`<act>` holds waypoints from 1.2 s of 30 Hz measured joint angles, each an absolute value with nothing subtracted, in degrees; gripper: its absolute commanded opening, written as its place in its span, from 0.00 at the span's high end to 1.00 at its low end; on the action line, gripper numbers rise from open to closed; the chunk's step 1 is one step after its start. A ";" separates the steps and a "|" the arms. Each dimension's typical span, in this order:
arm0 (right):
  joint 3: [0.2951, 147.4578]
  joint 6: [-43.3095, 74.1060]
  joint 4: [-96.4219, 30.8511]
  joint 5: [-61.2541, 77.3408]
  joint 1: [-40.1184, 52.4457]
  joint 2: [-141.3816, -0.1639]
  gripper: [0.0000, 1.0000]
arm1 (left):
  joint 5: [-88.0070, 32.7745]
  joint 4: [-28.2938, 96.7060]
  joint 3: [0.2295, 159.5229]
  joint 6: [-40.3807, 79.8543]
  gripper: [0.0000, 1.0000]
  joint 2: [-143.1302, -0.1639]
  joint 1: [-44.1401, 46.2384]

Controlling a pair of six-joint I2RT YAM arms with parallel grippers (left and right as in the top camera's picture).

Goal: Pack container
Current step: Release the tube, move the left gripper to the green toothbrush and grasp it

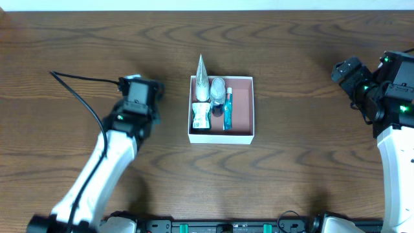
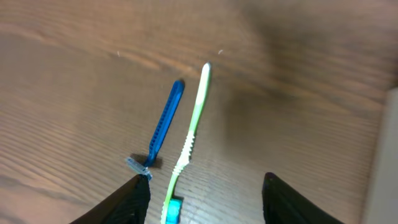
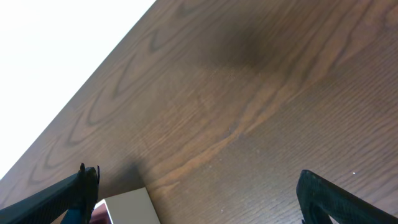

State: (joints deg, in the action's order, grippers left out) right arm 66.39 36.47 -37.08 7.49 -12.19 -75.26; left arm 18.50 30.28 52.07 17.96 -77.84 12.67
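Observation:
The container is a square white-walled box with a reddish-brown floor at the table's middle. It holds a silver tube, a small white bottle and a blue-capped item. In the left wrist view a blue razor and a green toothbrush lie side by side on the wood. My left gripper is part open, well above the toothbrush; it also shows in the overhead view, left of the container, hiding both items. My right gripper is open and empty, far right of the container.
The container's white wall shows at the right edge of the left wrist view, and its corner shows at the bottom left of the right wrist view. A black cable runs across the table to the left arm.

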 measured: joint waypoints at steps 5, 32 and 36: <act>66.39 36.47 -37.08 7.49 -12.19 -75.26 0.01 | 13.45 27.44 52.07 14.04 0.32 -85.65 5.65; 66.39 36.47 -37.08 7.49 -12.19 -75.26 0.01 | 5.74 20.51 51.99 2.72 0.35 -99.35 2.72; 66.39 36.47 -37.06 7.46 -12.19 -75.26 0.01 | 5.45 20.14 51.99 2.66 0.59 -99.70 2.72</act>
State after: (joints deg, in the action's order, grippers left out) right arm 66.39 36.47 -37.06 7.46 -12.19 -75.26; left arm 5.45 20.14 51.99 2.66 -99.70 2.72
